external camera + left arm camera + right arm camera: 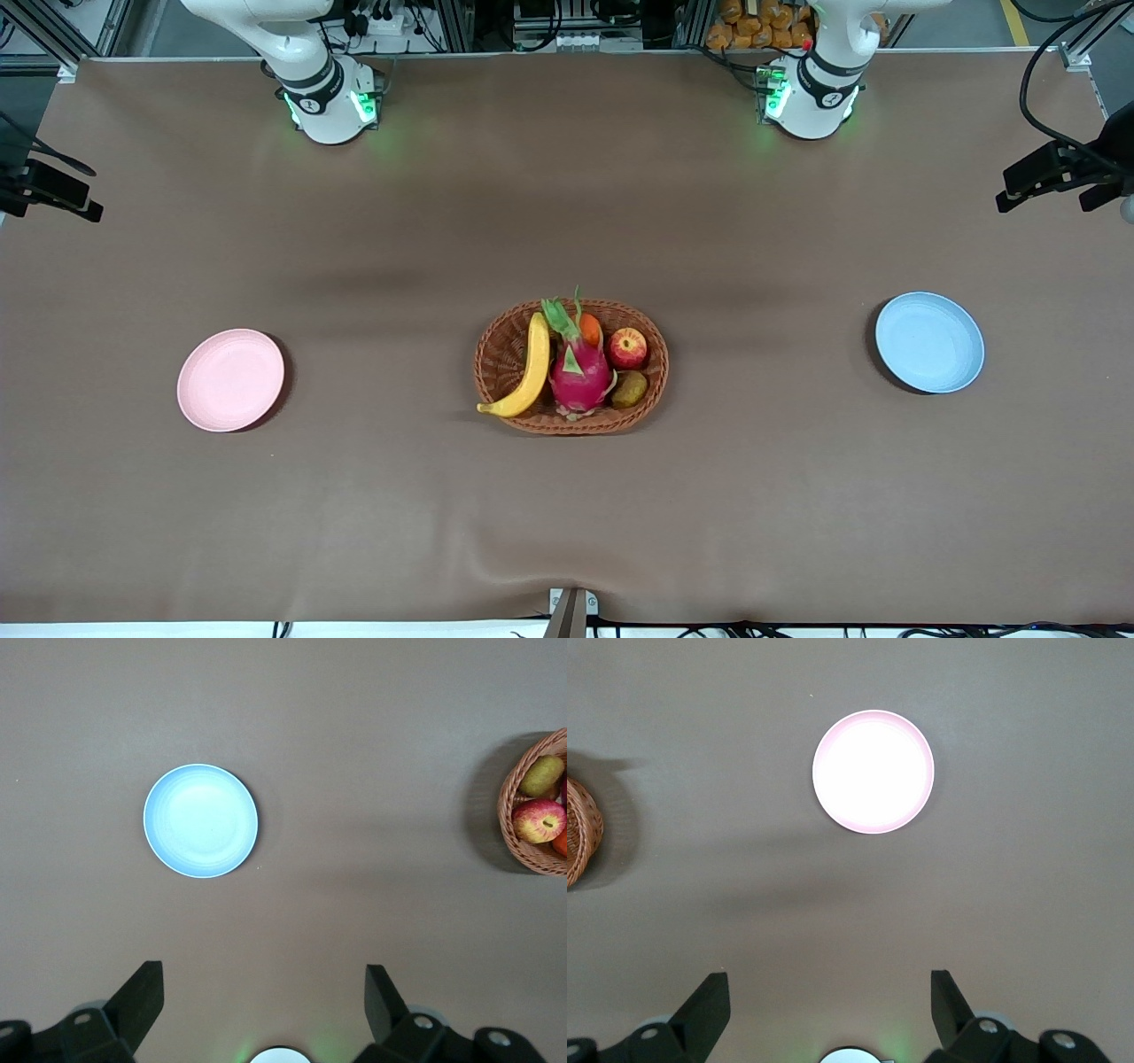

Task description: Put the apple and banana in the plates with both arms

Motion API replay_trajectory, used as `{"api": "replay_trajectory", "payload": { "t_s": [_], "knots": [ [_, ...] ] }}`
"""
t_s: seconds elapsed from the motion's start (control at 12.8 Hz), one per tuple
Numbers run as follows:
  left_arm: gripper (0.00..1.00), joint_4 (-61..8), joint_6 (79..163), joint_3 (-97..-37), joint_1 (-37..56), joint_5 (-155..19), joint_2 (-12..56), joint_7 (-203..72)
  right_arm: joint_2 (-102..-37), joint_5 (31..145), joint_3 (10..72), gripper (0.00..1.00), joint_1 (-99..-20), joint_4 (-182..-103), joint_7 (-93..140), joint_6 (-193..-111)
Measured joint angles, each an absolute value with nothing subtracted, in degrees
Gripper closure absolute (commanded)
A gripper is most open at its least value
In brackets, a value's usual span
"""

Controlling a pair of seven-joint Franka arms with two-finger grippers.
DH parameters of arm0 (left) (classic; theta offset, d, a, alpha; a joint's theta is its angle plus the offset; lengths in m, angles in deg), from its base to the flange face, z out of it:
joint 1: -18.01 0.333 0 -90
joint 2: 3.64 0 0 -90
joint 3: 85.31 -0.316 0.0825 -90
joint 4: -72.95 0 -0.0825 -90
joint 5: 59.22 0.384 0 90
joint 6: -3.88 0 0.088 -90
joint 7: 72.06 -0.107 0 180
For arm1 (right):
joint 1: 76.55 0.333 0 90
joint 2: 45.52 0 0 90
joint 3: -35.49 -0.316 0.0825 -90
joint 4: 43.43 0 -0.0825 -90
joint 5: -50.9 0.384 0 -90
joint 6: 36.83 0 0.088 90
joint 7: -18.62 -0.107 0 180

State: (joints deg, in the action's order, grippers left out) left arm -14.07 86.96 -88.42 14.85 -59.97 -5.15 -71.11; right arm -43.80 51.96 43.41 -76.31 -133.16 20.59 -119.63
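We list the pink plate [230, 379] toward the right arm's end of the counter, banana [530, 368] and apple [627, 347] in the central basket [496, 350], and the blue plate [929, 341] toward the left arm's end. The spread probably gives each arm its own plate. The right end effector [829, 1010] hangs over bare counter near the pink plate and the left end effector [264, 1010] near the blue one, both spread wide and empty.

A basket [511, 353] sits mid-table, holding the banana [532, 370] at the right arm's end, the apple [627, 347] at the left arm's end, and seemingly three other fruits. One plate [230, 380] lies toward each end of the table.
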Motion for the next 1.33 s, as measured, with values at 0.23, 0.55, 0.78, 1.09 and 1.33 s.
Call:
{"api": "replay_trajectory", "payload": {
  "t_s": [0.23, 0.55, 0.78, 1.09, 1.33],
  "knots": [
    [0.00, -14.1, 87.0, -88.4, 14.9, -60.0, -5.1, -71.1, -43.8, 52.0, 43.4, 0.00, -76.3, -133.2, 20.6, -119.6],
    [0.00, -14.4, 86.7, -88.4, 14.9, -60.0, -5.0, -71.1, -43.8, 52.0, 43.4, 0.00, -76.3, -133.2, 20.6, -119.6],
    [0.00, -14.8, 85.7, -88.0, 14.4, -60.2, -4.0, -71.1, -43.8, 52.0, 43.4, 0.00, -76.3, -133.3, 20.6, -119.6],
    [0.00, -14.9, 85.7, -87.6, 13.2, -63.3, -0.6, -71.1, -43.8, 52.0, 43.4, 0.00, -76.3, -133.3, 20.6, -119.6],
    [0.00, -14.9, 86.2, -86.4, 12.5, -63.6, 2.4, -71.5, -43.9, 52.4, 43.4, 0.00, -76.3, -133.5, 20.6, -119.6]
  ]
}}
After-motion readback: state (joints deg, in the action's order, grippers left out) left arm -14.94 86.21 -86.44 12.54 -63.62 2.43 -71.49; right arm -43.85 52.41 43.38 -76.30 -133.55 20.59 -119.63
